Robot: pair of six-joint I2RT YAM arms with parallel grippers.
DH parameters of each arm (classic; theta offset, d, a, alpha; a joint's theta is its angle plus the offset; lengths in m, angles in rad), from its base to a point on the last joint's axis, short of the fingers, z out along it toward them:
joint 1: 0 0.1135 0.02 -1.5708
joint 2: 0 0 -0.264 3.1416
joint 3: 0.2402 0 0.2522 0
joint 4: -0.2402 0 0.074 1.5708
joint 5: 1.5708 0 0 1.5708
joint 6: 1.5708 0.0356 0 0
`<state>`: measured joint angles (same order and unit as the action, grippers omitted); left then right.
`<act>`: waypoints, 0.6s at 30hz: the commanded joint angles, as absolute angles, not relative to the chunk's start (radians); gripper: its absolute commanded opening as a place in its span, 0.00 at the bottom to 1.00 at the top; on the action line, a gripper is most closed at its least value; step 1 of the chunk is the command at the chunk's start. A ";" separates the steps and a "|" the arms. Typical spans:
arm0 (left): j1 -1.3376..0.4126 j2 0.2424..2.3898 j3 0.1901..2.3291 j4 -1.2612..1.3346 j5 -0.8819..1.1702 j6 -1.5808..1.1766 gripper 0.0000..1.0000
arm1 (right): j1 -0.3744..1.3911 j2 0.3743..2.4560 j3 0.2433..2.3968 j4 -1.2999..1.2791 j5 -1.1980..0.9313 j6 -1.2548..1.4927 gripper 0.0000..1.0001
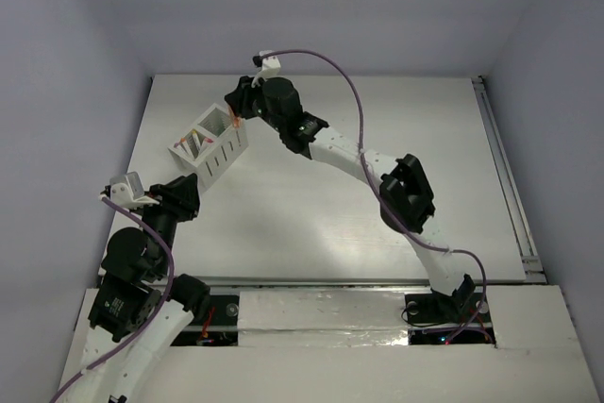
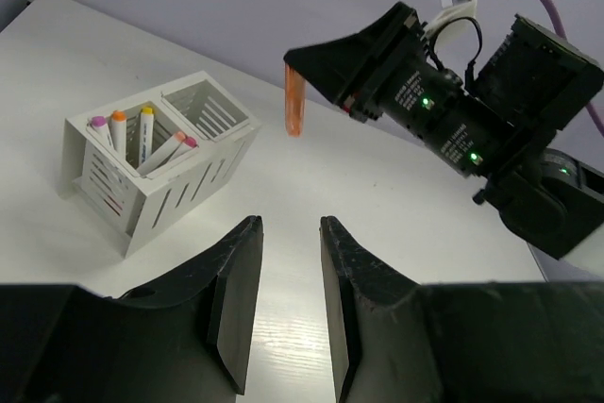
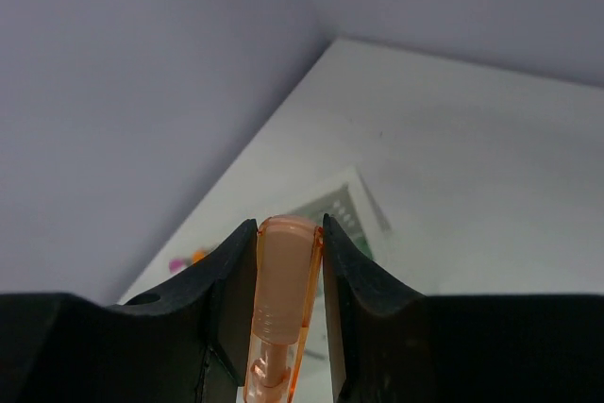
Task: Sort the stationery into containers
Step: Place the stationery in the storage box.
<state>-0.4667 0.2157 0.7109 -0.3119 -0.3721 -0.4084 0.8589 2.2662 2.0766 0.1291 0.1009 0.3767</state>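
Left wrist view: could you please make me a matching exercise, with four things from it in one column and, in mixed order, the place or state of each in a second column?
Things:
1. pens
2. orange piece
3. left gripper
4. box

Places or states:
A. open, holding nothing
B. resting on the table, with two compartments
C. standing together in one compartment
D. hanging from the right gripper, above the table

Pairs: 1-C, 2-D, 3-A, 4-B.
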 commanded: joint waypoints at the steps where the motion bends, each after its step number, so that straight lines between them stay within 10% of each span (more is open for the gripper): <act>1: -0.482 0.215 0.718 -0.291 -0.387 -0.408 0.28 | 0.845 2.360 2.172 0.279 0.089 0.429 0.15; 18: -0.491 0.221 0.719 -0.298 -0.400 -0.410 0.28 | 0.845 2.623 2.479 0.379 0.055 0.454 0.20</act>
